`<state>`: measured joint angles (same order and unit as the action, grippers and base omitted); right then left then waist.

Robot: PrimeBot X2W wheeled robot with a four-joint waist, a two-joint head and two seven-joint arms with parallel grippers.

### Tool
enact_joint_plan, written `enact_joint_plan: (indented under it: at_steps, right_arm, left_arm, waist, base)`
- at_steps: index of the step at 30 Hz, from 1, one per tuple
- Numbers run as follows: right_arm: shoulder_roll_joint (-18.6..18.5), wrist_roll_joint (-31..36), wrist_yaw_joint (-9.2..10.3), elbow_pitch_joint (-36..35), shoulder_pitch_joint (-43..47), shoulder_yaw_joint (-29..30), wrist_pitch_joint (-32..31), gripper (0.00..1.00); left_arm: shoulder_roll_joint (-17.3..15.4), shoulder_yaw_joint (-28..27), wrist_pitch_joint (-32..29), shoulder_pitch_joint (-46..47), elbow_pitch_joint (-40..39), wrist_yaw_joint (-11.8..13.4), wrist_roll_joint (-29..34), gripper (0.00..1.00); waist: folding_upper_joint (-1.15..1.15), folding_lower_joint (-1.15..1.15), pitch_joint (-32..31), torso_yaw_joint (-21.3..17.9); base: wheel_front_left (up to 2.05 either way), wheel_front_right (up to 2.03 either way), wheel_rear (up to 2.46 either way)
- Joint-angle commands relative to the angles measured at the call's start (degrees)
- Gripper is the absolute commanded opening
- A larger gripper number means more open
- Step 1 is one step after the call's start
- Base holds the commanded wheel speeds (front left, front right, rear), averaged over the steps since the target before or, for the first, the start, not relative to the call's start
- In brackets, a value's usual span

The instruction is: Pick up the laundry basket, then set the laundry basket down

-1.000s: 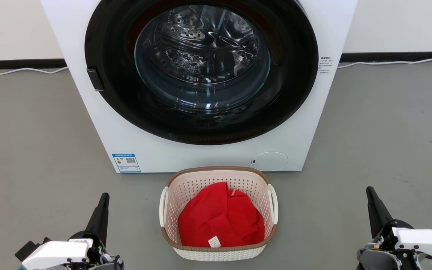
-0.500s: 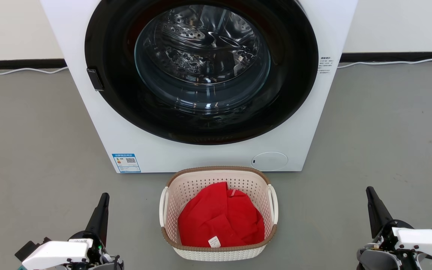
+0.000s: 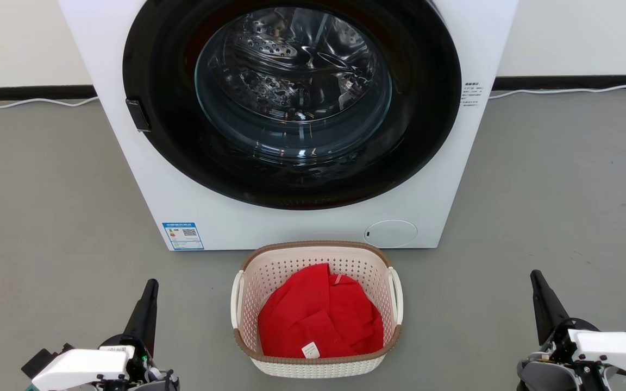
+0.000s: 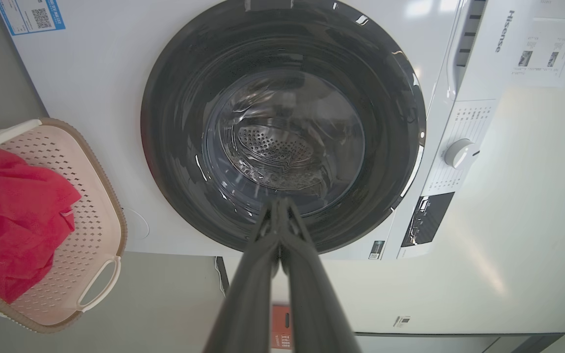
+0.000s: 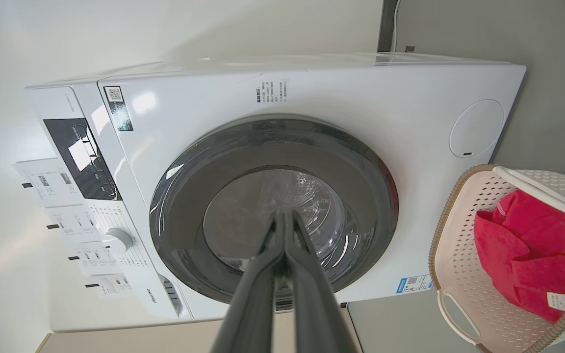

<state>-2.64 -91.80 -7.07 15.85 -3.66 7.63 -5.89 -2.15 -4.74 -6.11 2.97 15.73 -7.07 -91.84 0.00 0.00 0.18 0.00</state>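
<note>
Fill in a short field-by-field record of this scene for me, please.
setting: grey floor in front of a white front-loading washing machine
machine door: round glass door, looks shut
basket: laundry basket upright on the floor, just in front of the machine
contents: red garment with a white tag
left: left claw shut, empty, to the left of the basket
right: right claw shut, empty, to the right of the basket
task status: basket not yet gripped
</note>
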Motion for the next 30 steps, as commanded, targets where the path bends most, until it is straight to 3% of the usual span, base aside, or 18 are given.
enact_joint_plan:
  at_steps: [1,30]
  right_arm:
    - [-0.24,-0.32,-0.42,-1.82,-2.53,-1.06,-0.64,0.00]
    - [-0.24,-0.32,-0.42,-1.82,-2.53,-1.05,-0.64,0.00]
  left_arm:
    - [-0.73,-1.77,-0.37,3.22,-1.68,-0.42,-0.33,0.00]
    - [-0.73,-1.77,-0.37,3.22,-1.68,-0.42,-0.33,0.00]
  waist:
    - [0.00,0.00,0.00,0.00]
    - [0.00,0.00,0.00,0.00]
  base:
    - [0.00,0.00,0.00]
    - [0.00,0.00,0.00]
